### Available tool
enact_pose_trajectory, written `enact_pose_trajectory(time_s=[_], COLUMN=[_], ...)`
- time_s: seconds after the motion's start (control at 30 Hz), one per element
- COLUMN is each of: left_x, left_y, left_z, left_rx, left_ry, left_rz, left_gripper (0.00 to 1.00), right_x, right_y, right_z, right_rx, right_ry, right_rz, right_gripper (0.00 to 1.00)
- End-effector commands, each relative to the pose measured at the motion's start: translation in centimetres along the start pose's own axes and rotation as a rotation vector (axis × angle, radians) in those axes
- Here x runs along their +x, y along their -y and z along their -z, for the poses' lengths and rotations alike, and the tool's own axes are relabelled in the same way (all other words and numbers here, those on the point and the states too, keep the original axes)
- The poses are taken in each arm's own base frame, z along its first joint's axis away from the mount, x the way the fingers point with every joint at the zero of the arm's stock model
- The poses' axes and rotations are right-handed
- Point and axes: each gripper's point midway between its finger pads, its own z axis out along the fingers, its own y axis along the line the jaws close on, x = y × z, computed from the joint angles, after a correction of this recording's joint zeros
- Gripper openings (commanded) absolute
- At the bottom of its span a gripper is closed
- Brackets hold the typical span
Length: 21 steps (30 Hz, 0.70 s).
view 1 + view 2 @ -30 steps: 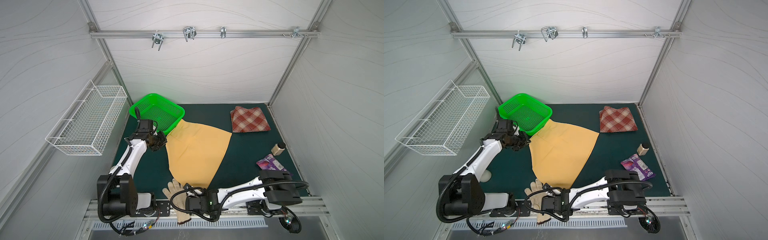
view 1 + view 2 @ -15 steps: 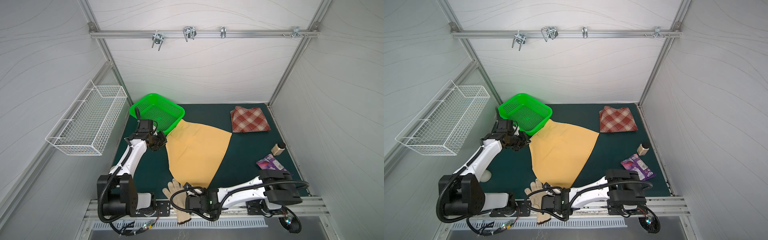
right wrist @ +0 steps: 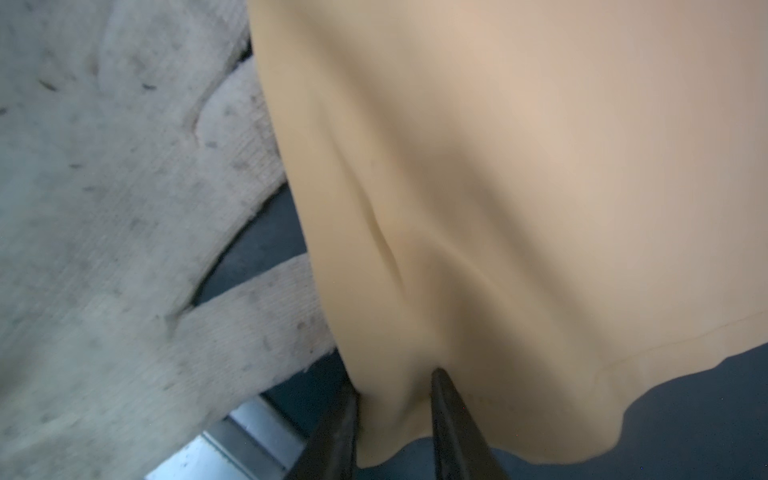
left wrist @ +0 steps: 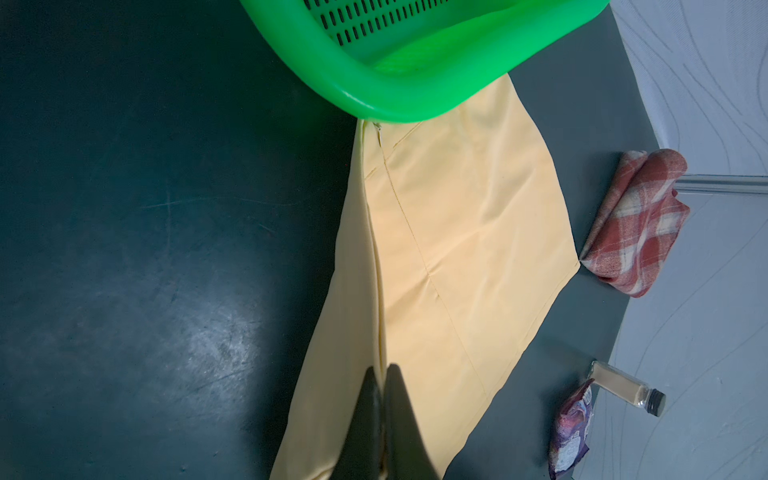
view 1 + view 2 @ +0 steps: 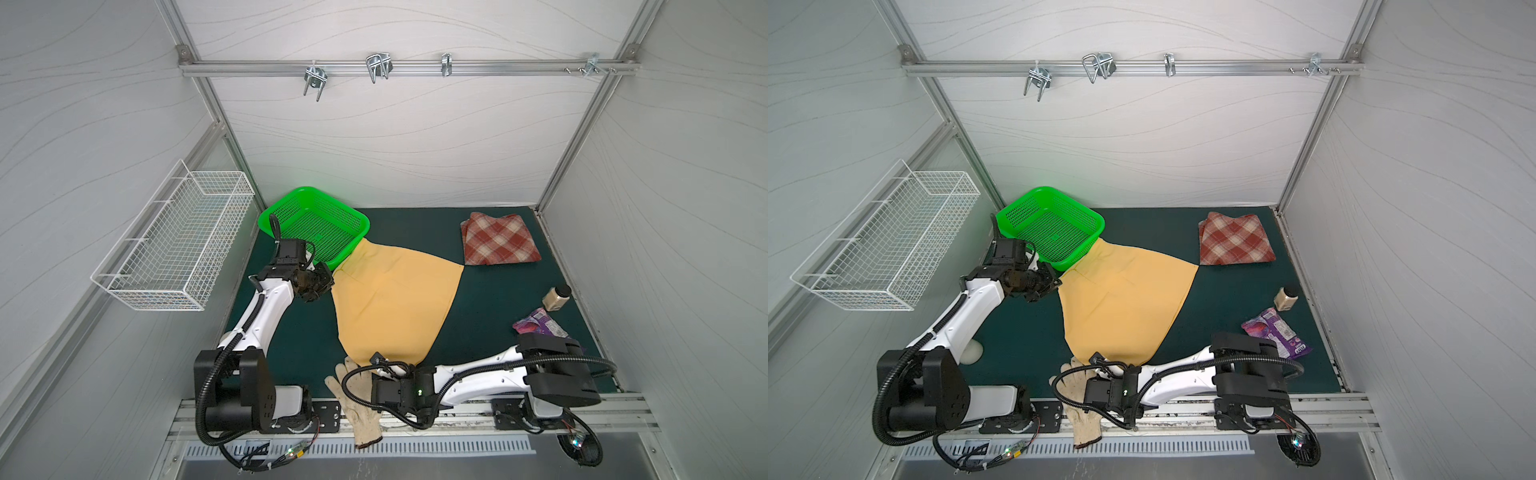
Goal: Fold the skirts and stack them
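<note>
Only the right arm has visibly moved since a second ago, slightly toward the back: the left arm keeps the same pose, and the plain mustard-yellow cloth skirt [image 5: 395,299] lies in the same fan shape on the dark green mat [image 5: 490,291]. The left gripper [image 4: 380,401] has its fingers pressed together on a raised ridge along this skirt's side edge. It is near the bright green perforated plastic basket [image 5: 360,217], whose corner overlaps the skirt's narrow end. The right gripper [image 3: 395,395] is only narrowly parted, not yet closed on the hem corner between its fingers at the mat's front edge. There the hem covers the fingertips of the off-white knitted work glove [image 5: 357,403]. The rust-red and cream plaid woolly skirt [image 5: 498,241] sits folded at the back right of the mat, one corner just beside the yellow skirt's far corner
</note>
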Motion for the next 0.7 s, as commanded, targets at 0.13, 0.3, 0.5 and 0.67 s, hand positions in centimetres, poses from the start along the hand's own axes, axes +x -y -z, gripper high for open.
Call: enact_pose_trajectory(time_s=[0.13, 0.3, 0.5, 0.67], left_x=[-0.9, -1.0, -1.3, -1.6], left_y=[0.4, 0.4, 0.8, 1.2], left_z=[0.1, 0.1, 0.6, 1.4], left_rx=[0.015, 0.014, 0.014, 0.019], left_ry=[0.026, 0.024, 0.034, 0.048], left_rz=[-0.015, -0.014, -0.022, -0.028], left_gripper=[0.0, 0.0, 0.0, 0.0], right_x=[1.0, 0.3, -1.3, -2.5], right_y=[1.7, 0.5, -1.0, -2.3], right_z=[-0.3, 0.2, 2.9, 6.0], right_rx=[0.07, 0.013, -0.058, -0.167], right_ry=[-0.032, -0.026, 0.02, 0.054], right_rz=[0.036, 0.048, 0.062, 0.042], right_gripper=[0.25, 0.07, 0.0, 0.0])
